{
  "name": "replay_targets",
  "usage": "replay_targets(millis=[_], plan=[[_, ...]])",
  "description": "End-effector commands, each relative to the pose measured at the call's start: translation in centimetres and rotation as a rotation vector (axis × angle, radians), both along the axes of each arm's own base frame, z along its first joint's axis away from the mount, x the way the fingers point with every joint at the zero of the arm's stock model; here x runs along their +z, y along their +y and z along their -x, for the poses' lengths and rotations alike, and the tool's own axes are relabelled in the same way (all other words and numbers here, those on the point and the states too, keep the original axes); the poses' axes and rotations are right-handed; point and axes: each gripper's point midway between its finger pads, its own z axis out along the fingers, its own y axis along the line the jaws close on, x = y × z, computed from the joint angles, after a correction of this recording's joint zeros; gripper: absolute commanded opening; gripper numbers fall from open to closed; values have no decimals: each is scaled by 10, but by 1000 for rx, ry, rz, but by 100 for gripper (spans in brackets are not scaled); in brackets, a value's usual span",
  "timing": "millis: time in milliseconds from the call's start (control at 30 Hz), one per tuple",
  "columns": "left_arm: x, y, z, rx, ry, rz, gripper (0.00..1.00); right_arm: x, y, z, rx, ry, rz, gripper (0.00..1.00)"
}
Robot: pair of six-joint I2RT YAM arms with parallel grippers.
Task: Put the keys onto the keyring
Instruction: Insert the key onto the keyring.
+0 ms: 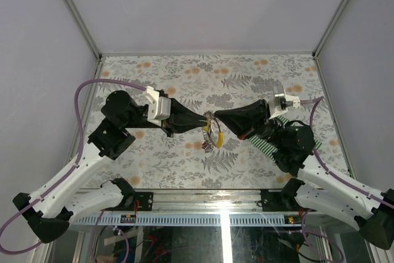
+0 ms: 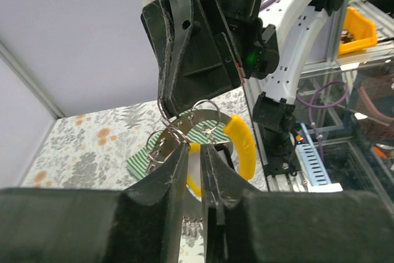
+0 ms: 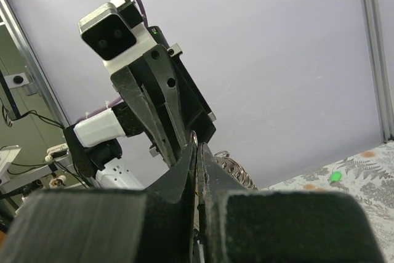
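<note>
My two grippers meet tip to tip above the middle of the table. Between them hangs the keyring (image 1: 210,129), a tangle of thin silvery loops, with a yellow key (image 1: 219,140) dangling under it. My left gripper (image 1: 202,119) is pinched nearly shut on the loops (image 2: 169,135); the yellow piece (image 2: 243,146) shows just beyond its fingers. My right gripper (image 1: 216,119) is shut on a thin metal ring edge (image 3: 196,137), and chain-like loops (image 3: 237,173) lie beside its fingers. A small green key (image 3: 335,177) lies on the table.
A green-and-white striped mat (image 1: 266,144) lies on the floral tabletop under the right arm and also shows in the left wrist view (image 2: 144,161). Metal frame posts and grey walls enclose the table.
</note>
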Motion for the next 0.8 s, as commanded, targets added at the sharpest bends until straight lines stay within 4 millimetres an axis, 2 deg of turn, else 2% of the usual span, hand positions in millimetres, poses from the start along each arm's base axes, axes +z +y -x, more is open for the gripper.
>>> replay_targets(millis=[0, 267, 467, 767], plan=[[19, 2, 12, -37, -5, 79, 17, 38, -17, 11, -46, -147, -94, 0], [33, 9, 8, 28, 24, 145, 25, 41, -19, 26, -46, -270, -33, 0], [47, 14, 5, 67, 78, 232, 31, 37, -21, 29, -77, -334, 33, 0], [47, 5, 13, -11, 123, 243, 33, 39, -23, 32, -119, -420, 108, 0]])
